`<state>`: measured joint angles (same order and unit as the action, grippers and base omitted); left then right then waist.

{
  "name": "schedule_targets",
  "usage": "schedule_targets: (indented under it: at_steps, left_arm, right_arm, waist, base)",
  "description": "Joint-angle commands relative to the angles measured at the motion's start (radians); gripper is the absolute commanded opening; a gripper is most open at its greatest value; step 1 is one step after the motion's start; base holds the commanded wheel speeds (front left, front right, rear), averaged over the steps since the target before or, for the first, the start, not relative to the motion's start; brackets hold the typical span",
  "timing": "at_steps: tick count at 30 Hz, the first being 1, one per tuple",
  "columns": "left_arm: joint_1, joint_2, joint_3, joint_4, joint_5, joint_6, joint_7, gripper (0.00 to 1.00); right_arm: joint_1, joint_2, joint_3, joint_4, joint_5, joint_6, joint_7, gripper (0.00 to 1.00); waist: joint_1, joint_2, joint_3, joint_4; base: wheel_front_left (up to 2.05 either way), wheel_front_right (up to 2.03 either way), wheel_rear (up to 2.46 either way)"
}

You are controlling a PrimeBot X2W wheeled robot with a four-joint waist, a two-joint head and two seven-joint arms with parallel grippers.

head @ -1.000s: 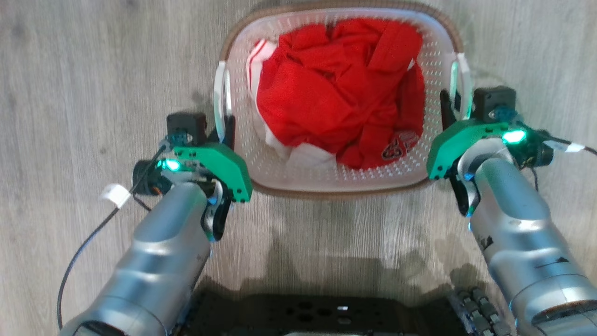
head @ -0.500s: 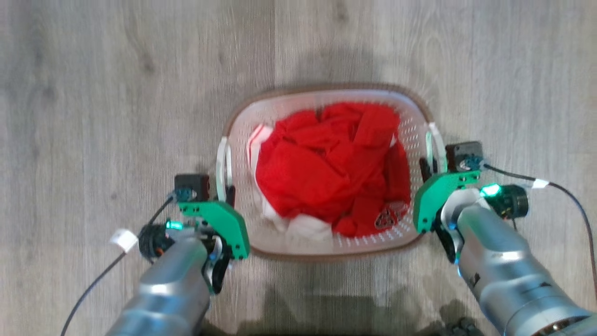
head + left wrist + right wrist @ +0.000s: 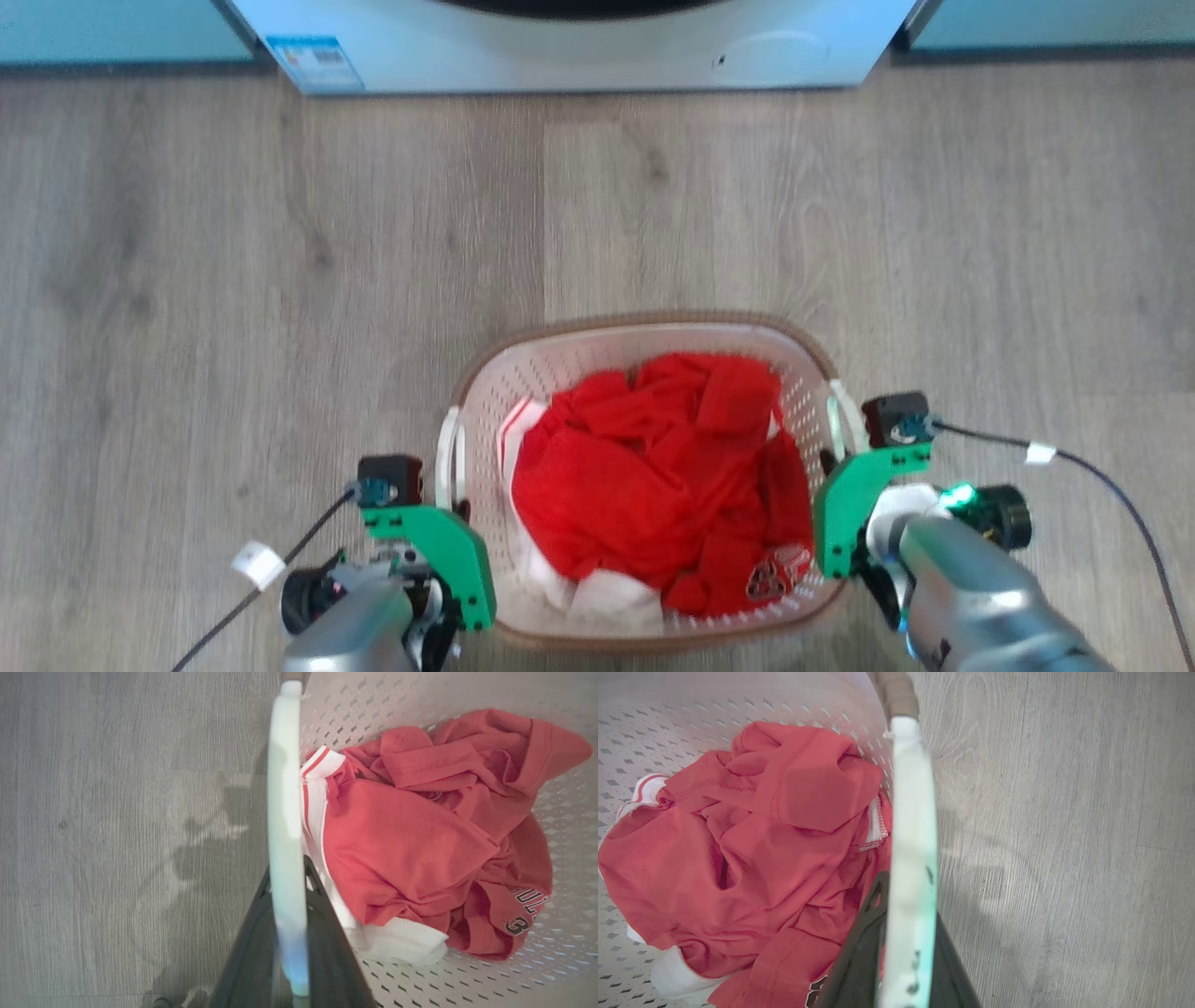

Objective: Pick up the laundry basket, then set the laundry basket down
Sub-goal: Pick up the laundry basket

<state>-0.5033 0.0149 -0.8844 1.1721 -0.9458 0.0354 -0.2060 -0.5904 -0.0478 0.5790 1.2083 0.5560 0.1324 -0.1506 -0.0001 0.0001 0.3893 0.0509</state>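
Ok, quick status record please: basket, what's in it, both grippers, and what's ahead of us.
basket: upright; cannot tell whether it is off the floor
contents: red clothes, some white
left gripper: clamped across left handle
right gripper: clamped across right handle
ahead: washing machine, apart from basket

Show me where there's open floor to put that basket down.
Bare wood floor runs wide between the washing machine and the laundry basket, and out to both sides of the basket. It is crowded at the basket's two handles, where the left gripper and right gripper clamp them, and inside, full of red clothes.
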Motion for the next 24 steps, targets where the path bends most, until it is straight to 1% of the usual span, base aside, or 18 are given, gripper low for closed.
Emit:
schedule_targets:
  at_steps: [1,11,24]
  left_arm:
    - [0.008,0.035,0.018,0.012,-0.013,0.004,-0.006,0.00]
    - [0.076,0.035,-0.024,0.054,-0.054,-0.010,0.016,0.00]
    - [0.126,0.035,-0.056,0.082,-0.084,-0.024,0.039,0.00]
  right_arm:
    - [0.044,-0.002,0.028,-0.004,0.010,-0.002,0.002,0.00]
    - [0.134,-0.002,0.116,-0.004,0.105,-0.002,0.041,0.00]
    - [0.187,-0.002,0.198,-0.004,0.187,-0.002,0.065,0.00]
  waist:
    - [0.0001,-0.0001,-0.048,-0.011]
    - [0.0001,-0.0001,-0.186,-0.022]
    - [0.0001,-0.0001,-0.285,-0.028]
  base:
    - [0.00,0.00,0.00]
    - [0.00,0.00,0.00]
    - [0.00,0.00,0.00]
